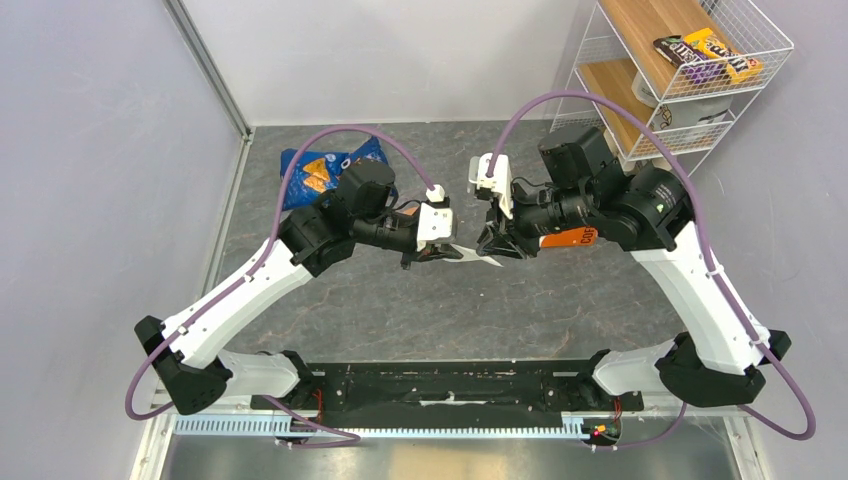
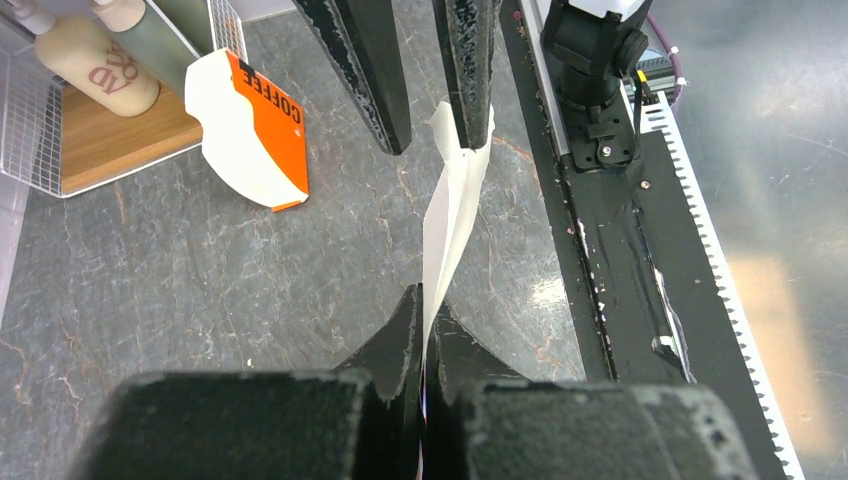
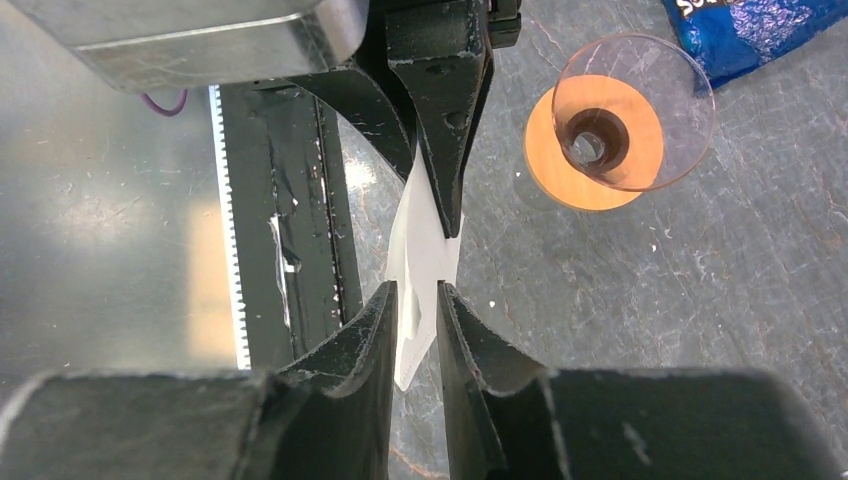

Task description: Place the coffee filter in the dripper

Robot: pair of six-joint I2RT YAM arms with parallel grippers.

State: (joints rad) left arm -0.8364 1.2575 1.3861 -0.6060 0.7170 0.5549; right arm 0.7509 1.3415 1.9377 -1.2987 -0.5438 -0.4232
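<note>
- Above the worktop [image 1: 400, 310], fingers of the left gripper [image 2: 425, 305] pinch the coffee filter [image 2: 450, 200]; those of the right gripper [image 3: 415, 292] straddle it, unclosed (a gap shows).
- Nearby, the dripper [image 3: 545, 150] stands empty.
- The coffee filter hangs midair, flat; opening and seating it remain.

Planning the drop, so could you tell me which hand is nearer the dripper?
Left. The left hand hangs close beside the dripper, pinching the filter. The right hand faces it from farther off, at the filter's other end.
</note>
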